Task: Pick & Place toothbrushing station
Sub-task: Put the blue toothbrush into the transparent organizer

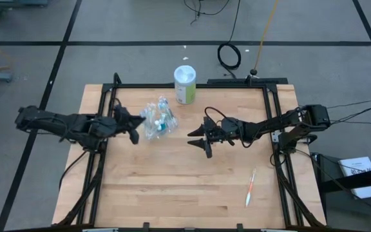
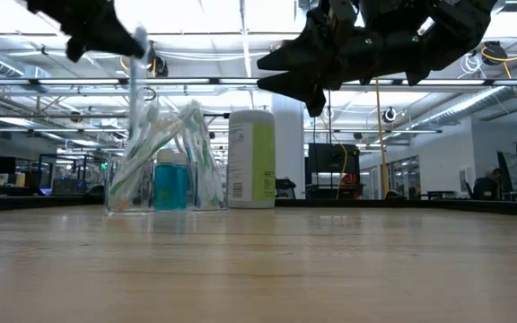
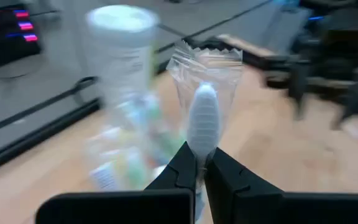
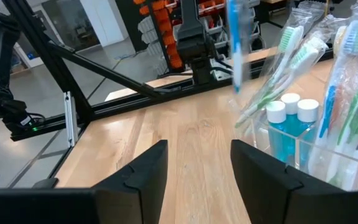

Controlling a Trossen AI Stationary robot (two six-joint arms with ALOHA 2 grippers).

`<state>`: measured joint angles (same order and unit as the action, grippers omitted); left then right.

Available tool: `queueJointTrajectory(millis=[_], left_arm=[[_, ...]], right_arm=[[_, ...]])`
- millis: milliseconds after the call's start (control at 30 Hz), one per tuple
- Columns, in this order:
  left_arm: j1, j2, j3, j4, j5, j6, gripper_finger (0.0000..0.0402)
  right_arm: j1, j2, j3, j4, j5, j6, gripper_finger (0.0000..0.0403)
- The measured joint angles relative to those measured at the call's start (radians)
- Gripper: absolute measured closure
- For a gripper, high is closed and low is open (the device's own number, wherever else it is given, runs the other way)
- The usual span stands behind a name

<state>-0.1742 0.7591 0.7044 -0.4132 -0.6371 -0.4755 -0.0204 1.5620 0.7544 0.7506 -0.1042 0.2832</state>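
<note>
**Ana:** Toothbrushes stand packed in the clear container toward the far side of the surface, together with three blue tubes. One more toothbrush lies alone near the right front corner, well apart from the others.

**Ben:** And the left gripper?

**Ana:** Its jaws are closed on a wrapped toothbrush, just beside the container and above its rim. The grip is near one end only, so the brush may swing or slip out. If it comes down tilted, it can catch the clear wall or the crowded heads and not go in.

**Ben:** Could the container fall?

**Ana:** It looks light, so a push from the side may slide or tip it. The white and green canister stands just behind it and could be knocked too.

**Ben:** The right gripper?

**Ana:** Its jaws stand apart and hold nothing, raised over the middle of the surface, near the container. If both arms move there together, they may touch.
</note>
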Motion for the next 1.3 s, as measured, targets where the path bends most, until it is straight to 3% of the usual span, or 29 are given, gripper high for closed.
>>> queueJointTrajectory(millis=[200, 433, 567, 867, 1133, 1300], left_arm=[[0.016, -0.013, -0.004, -0.135, -0.128, -0.102, 0.0387], [0.024, 0.080, -0.060, -0.124, -0.102, -0.249, 0.0396], [0.024, 0.143, -0.082, -0.109, -0.096, -0.347, 0.0377], [0.024, 0.297, -0.087, -0.101, -0.078, -0.392, 0.0380], [0.023, 0.344, -0.089, -0.110, -0.040, -0.391, 0.0302], [0.017, 0.303, -0.070, -0.119, -0.036, -0.379, 0.0264]], right_arm=[[0.000, 0.000, 0.000, 0.000, 0.001, -0.011, 0.0235], [0.000, 0.000, 0.000, -0.001, 0.002, -0.010, 0.0234], [0.001, 0.000, 0.000, -0.022, -0.001, -0.008, 0.0234], [0.044, -0.005, 0.000, -0.150, -0.005, -0.037, 0.0242], [0.102, -0.144, 0.000, -0.527, 0.034, 0.070, 0.0243], [0.156, -0.267, 0.000, -0.862, 0.044, 0.369, 0.0242]])
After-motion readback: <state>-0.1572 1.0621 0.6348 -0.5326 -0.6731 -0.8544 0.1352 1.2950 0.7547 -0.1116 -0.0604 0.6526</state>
